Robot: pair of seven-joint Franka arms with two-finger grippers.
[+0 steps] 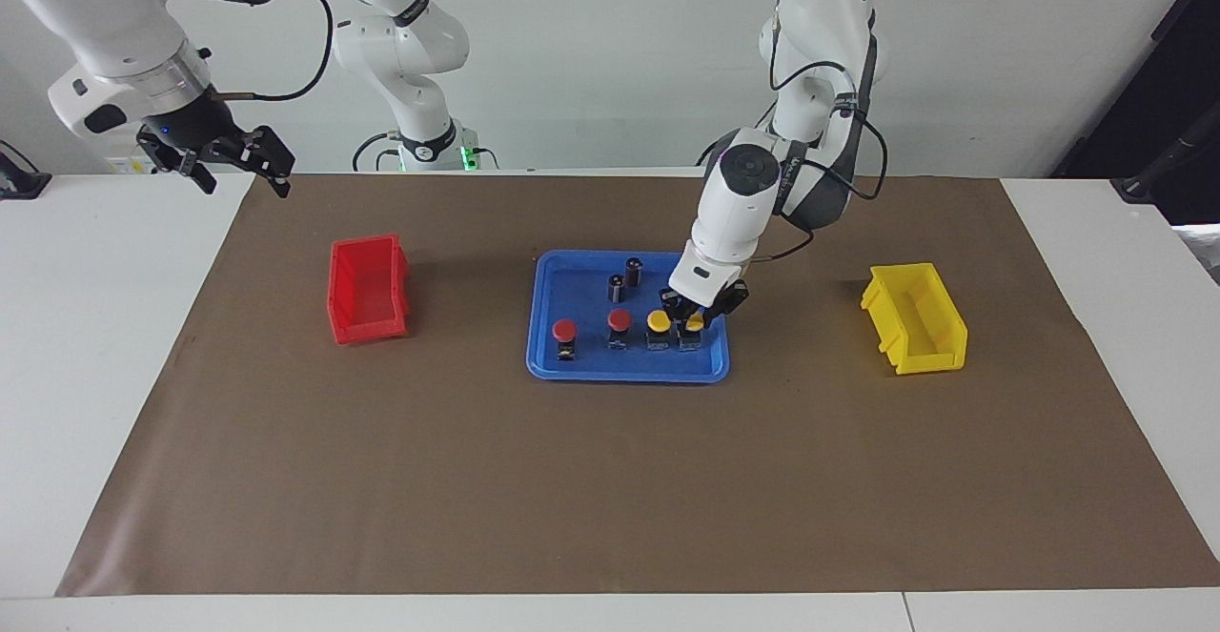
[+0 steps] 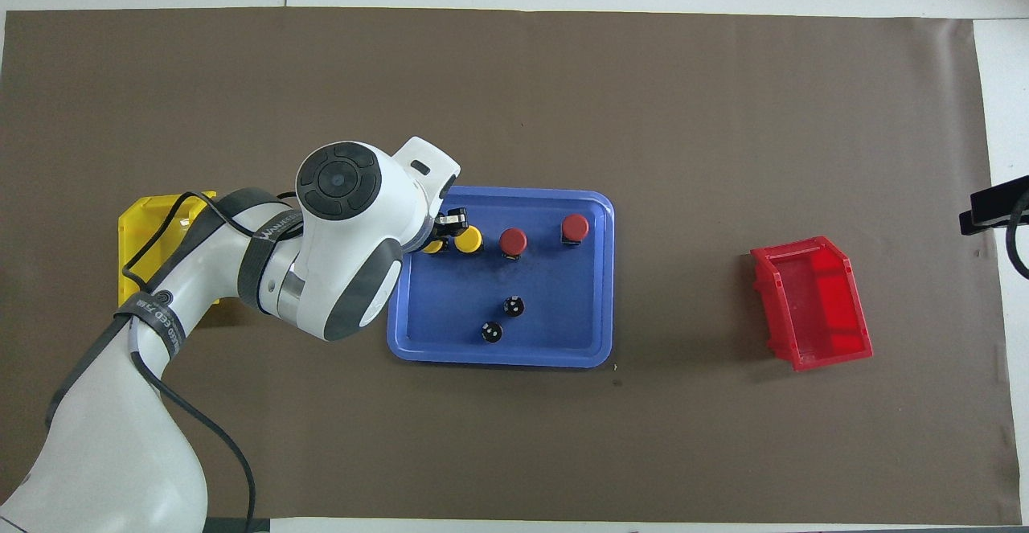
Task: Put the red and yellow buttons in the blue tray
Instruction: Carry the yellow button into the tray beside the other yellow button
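Facing view: the last yellow button (image 1: 693,324) is held clamped by the left hand (image 1: 693,319), set down in the blue tray (image 1: 548,365) beside 1 yellow (image 1: 658,321) and 2 red buttons (image 1: 620,320). Placement is judged nearly complete; release and a straight lift are called for next. The right hand (image 1: 221,157) waits open above the counter (image 1: 114,346) edge.

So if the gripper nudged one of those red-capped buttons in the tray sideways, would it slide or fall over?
The red button would probably tip: its round cap looks wider than the small black base, so it seems top-heavy. On the blue tray, which looks smooth, a low push at the base might slide it. It looks small and rigid, likely light.
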